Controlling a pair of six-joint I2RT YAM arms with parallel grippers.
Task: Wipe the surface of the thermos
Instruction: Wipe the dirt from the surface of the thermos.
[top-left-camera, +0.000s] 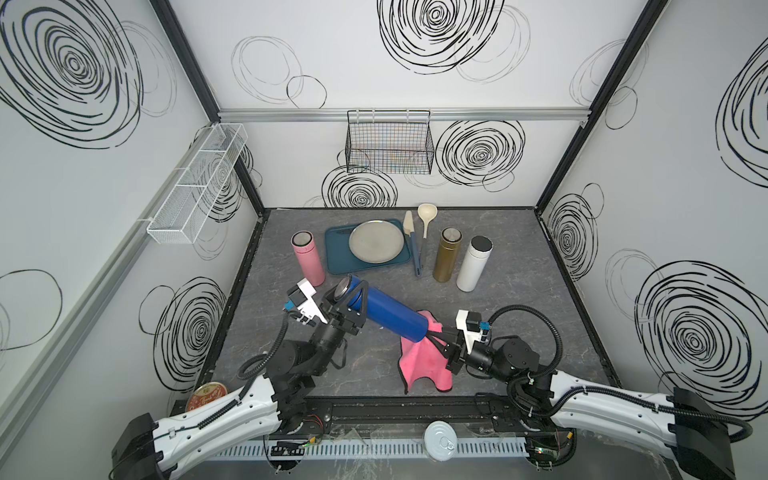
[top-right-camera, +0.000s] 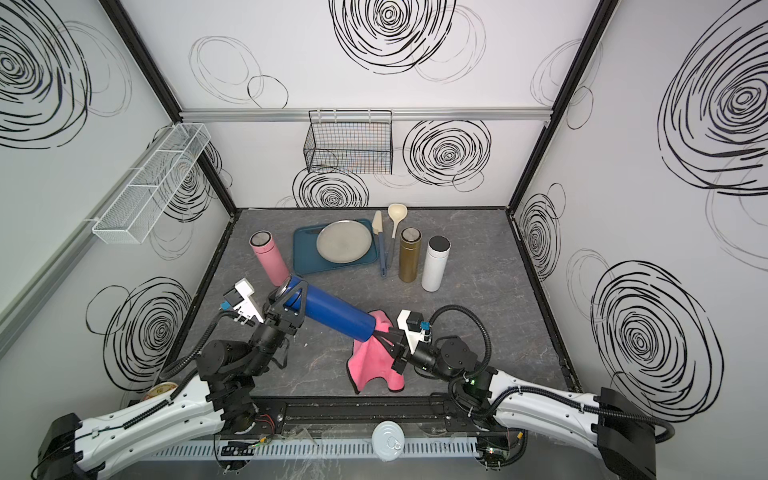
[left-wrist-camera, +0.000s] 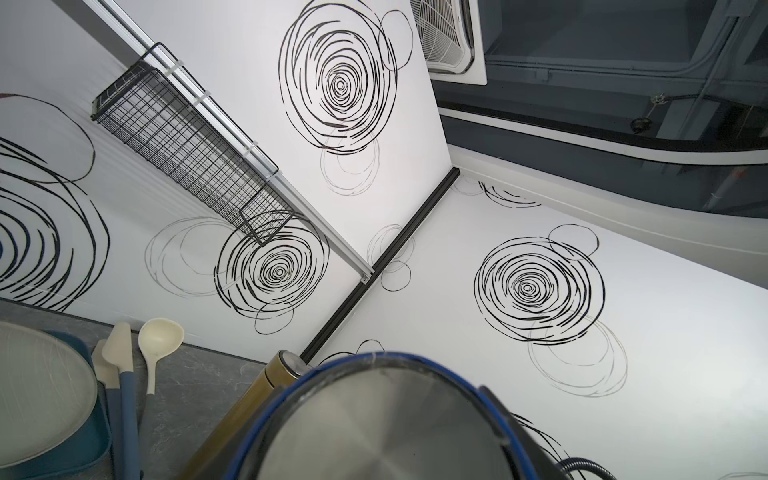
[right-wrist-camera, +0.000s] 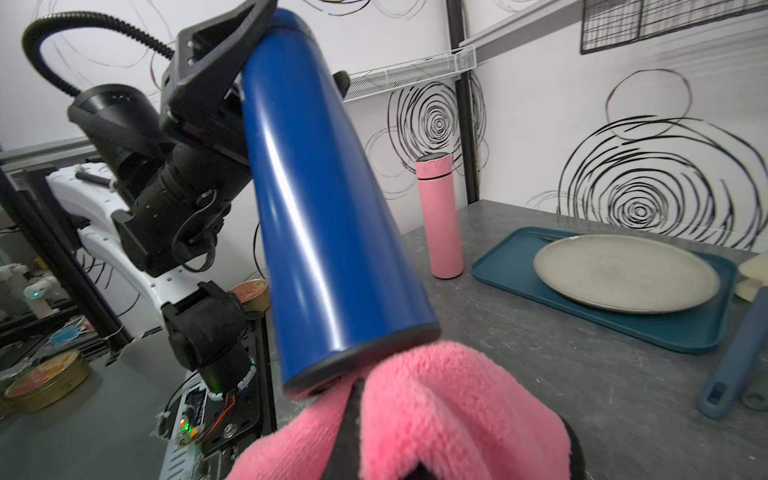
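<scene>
Holding thermos tilted mid-air, lower centre in both top views, left gripper clamped round its upper end, right gripper pinched shut on cloth at the base end only; probably early, most of barrel left to wipe.

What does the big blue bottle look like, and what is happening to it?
The blue thermos is a long, smooth, glossy cylinder, metal by the look of it, with a round steel face at one end and a dark rim at the other. It hangs in the air on a slant, steel end higher. The left gripper is shut on it near that higher end. At the lower end the pink cloth, pinched in the right gripper, seems to press against it. Nothing else touches it.
</scene>
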